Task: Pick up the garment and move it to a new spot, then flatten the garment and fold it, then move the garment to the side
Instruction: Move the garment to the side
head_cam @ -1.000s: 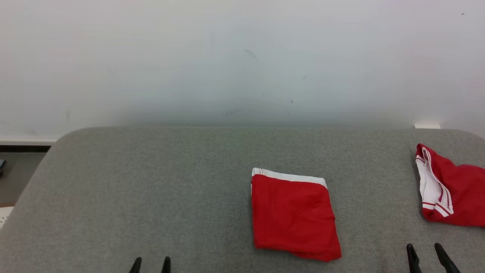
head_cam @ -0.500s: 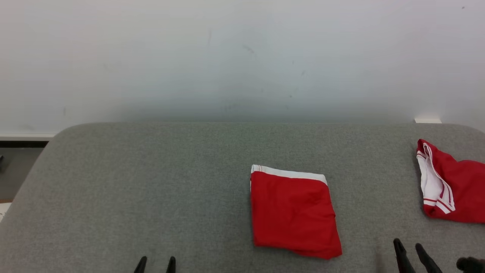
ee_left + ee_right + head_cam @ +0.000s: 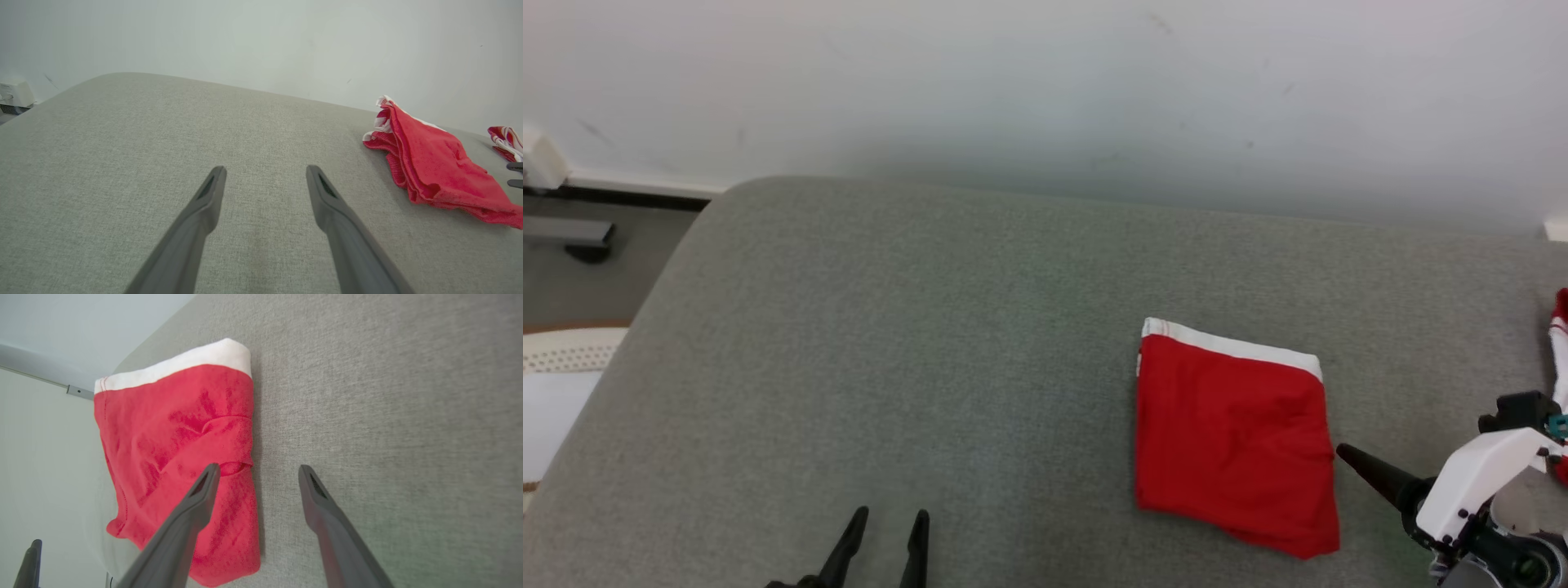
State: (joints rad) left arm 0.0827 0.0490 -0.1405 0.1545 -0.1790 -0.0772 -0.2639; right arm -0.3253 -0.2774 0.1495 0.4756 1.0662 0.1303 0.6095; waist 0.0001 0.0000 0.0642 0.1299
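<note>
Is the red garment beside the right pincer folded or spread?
Folded: the red garment is a compact rectangle, white waistband along one edge, layers stacked.

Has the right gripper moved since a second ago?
Yes. The right gripper swung toward the folded red garment: its fingers, earlier well off to the right, now point at its right edge.

Grey cushion (image 3: 890,327) bears a folded red garment (image 3: 1233,441) and a red-and-white garment (image 3: 504,141).

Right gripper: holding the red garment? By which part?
Nothing is held. The right gripper is open beside the folded red garment, not closed on it; the left gripper is open too.
</note>
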